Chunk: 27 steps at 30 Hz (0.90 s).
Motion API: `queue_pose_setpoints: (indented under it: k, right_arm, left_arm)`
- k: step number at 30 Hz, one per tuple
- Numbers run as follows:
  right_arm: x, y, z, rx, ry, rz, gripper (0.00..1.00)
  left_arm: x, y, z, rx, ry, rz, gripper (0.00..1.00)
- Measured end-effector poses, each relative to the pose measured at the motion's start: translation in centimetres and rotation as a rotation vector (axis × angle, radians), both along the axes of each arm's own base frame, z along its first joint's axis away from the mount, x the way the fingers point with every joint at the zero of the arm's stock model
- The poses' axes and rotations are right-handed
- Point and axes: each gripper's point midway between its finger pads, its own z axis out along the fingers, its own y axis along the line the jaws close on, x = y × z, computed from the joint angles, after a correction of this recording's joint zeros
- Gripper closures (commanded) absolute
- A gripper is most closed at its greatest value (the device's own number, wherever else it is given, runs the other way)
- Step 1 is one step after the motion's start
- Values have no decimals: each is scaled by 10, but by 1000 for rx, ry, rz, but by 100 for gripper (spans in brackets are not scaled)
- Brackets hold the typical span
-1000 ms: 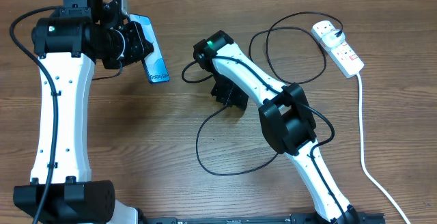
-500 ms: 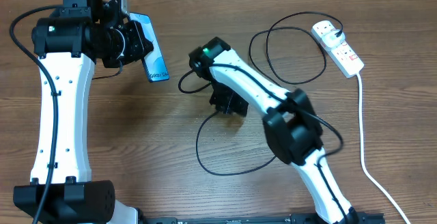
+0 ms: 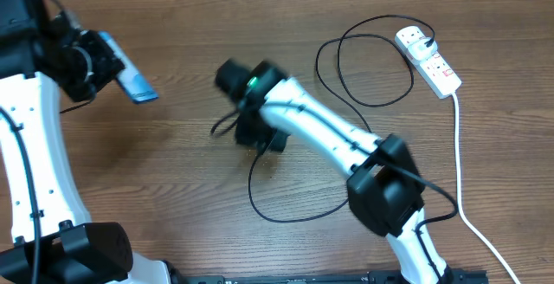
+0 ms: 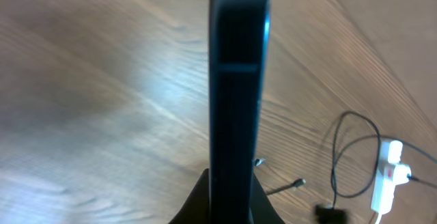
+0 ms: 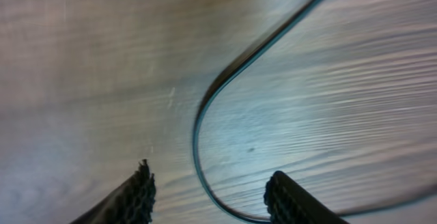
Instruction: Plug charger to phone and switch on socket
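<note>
Black charger cable (image 5: 196, 135) lies below the parted fingers of my right pincer (image 5: 208, 190), well left of the socket (image 3: 428, 57); farther left, my left pincer (image 3: 97, 59) clamps the phone (image 3: 134, 83) aloft; cable pickup under way, I judge; next, close near its tip.

Brown wood-grain table (image 3: 173, 189) fills every view; diffuse light, soft pale glare across grain.

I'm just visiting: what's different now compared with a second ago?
The left gripper, holding the phone, swung to the left. The right gripper also moved left and now hangs open over the charger cable. The socket and its white cord stayed put.
</note>
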Motion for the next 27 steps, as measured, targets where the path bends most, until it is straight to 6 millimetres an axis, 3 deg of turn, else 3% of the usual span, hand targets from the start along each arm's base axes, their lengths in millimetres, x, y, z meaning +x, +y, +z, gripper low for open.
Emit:
queue_pose_setpoints:
  k: [3,6,13,18,24,27]
  right_arm:
    - [-30,9,-17,-37,27,62,45]
    - [-53,6,-36,-84,62,93,45]
    - [-64,-10,-70,-104,105,112,50]
    - [-67,-6,-72,-73,128,138,55]
    - [-74,-25,-63,-159,162,144,54]
    - [-67,-20,-56,-150,133,175,51]
  left_arm:
    - [-8,11,-3,-5,27,32,96]
    - [-10,12,-4,-5,33,33,96]
    - [-10,12,-4,-1,33,23,96]
    - [-11,12,-4,0,34,21,96]
    - [-11,12,-4,0,34,20,96]
    - [-11,12,-4,0,34,20,96]
